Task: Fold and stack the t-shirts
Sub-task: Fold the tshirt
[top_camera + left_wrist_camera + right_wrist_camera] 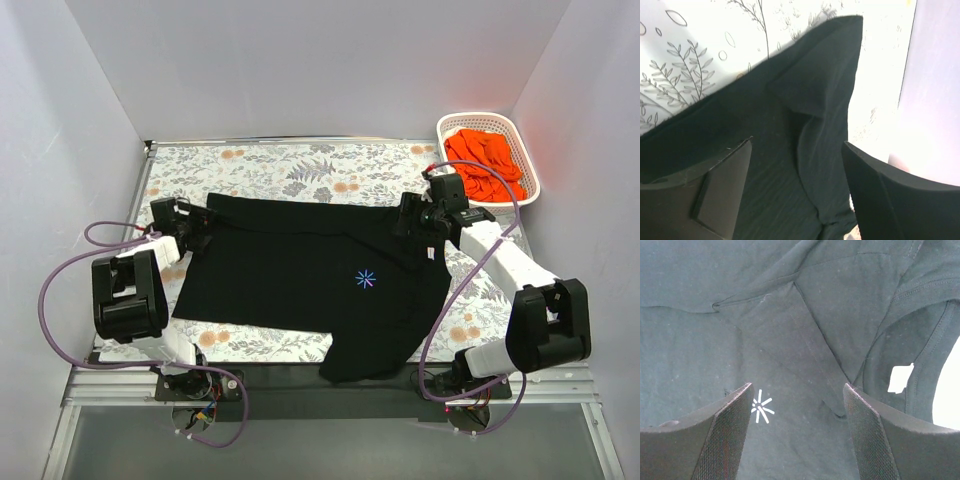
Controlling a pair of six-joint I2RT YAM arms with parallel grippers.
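Note:
The black t-shirt [300, 270] lies spread on the floral table, its pale-blue starburst logo [365, 279] facing up. My left gripper [196, 232] is open at the shirt's left edge. In the left wrist view the jaws [797, 192] stand wide apart over a wrinkled fold of the black cloth [805, 100]. My right gripper [410, 222] is open over the shirt's right shoulder. In the right wrist view it [796, 435] hovers above the cloth, with the logo [760, 410] by the left finger and the collar with a white label [900, 379] to the right. Orange t-shirts [485, 163] lie in the basket.
The white lattice basket [527, 155] stands at the back right corner. White walls close in the table on the left, back and right. One of the shirt's sleeves hangs over the table's near edge. Bare floral tabletop [300, 165] shows behind the shirt.

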